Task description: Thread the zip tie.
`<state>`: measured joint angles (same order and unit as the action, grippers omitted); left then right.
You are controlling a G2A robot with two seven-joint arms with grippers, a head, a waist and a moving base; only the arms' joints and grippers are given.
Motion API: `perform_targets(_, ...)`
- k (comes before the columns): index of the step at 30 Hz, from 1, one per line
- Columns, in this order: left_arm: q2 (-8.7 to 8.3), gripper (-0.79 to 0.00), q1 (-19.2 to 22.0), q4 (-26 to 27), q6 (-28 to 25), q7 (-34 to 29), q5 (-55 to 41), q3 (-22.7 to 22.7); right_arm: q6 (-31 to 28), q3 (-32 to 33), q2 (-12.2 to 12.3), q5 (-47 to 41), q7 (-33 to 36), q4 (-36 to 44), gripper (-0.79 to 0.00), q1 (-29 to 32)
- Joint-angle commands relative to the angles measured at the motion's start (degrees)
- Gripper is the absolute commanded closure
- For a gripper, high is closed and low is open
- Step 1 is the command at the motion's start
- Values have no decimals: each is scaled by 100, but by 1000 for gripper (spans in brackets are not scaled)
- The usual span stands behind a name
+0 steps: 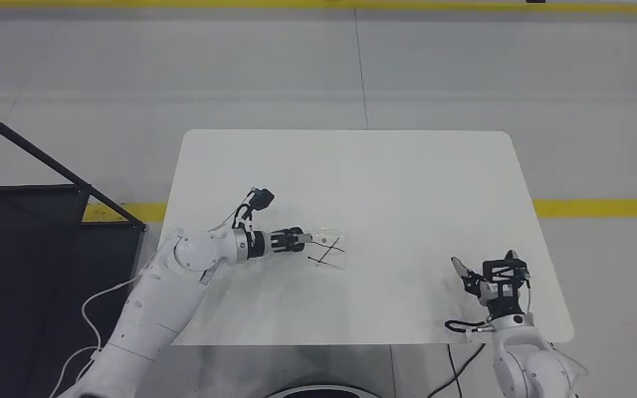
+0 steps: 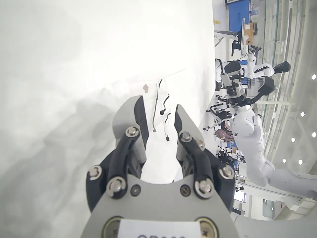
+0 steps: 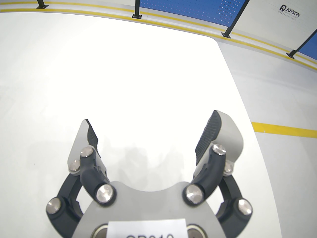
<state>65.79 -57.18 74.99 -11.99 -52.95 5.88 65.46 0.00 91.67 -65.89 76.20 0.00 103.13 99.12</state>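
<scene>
Left wrist view. Closest to lens: left gripper point(image 2: 158, 102), parted partway, nothing pinched. Just ahead of tips and partly btwn them: zip ties point(image 2: 155, 115), a few thin strips lying flat on white tabletop point(image 2: 74, 50), some overlapping; can't tell if inside a clear sleeve. Beside them, small brownish spot point(image 2: 145, 88).

Right wrist view: right gripper point(image 3: 152, 117) spread wide, empty, above tabletop near a rounded corner.

Top view: left arm point(image 1: 189, 264) stretched toward near-middle of tabletop, tips right at the crossed dark strips; right gripper parked by the near-right corner, well apart from strips.

Judgement: approach/pick step, prob. early; no strip lifted, nothing threaded yet. Nxt move calls for lowering tips astride one strip only, closing near its head or mid-length w/o catching the neighbour, then lifting so the other side can take the tail. Thin, flat, springy stock: likely to slip or skate on the smooth surface.
</scene>
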Motion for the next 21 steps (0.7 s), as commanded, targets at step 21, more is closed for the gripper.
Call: perform_targets(21,19,-237,140,-214,-73,3,-196,-168,0,0,0,0,0,0,-785,0)
